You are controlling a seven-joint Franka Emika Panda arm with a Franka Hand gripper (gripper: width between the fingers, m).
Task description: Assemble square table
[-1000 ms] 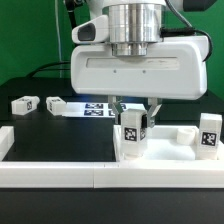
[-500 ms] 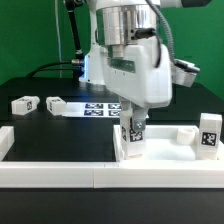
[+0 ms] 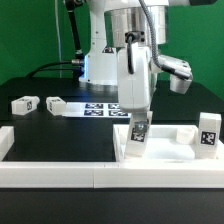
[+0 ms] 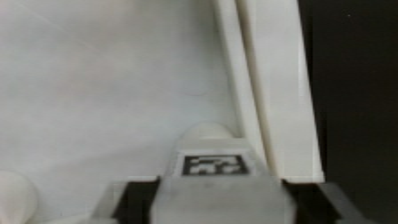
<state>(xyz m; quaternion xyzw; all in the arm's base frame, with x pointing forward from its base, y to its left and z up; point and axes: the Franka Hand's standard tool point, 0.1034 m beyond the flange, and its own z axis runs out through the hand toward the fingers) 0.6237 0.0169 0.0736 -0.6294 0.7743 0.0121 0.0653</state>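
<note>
One long white rail lies closest, along the front. Just behind it, on the exterior view's right, sits the square table top. The gripper squeezes a leg block and holds it upright at the top's corner. Another leg stands farther right. Far back are a left leg, a fourth leg and the marker board.

**ARM AND GRIPPER: POSITION AND STATE**

The arm reaches down from above, with its wrist directed at the table. The gripper hangs nearly vertical and presents its narrow side to the exterior view. Both fingers point downward. They are closed against opposite sides of a leg block, which stands upright between them.
</note>
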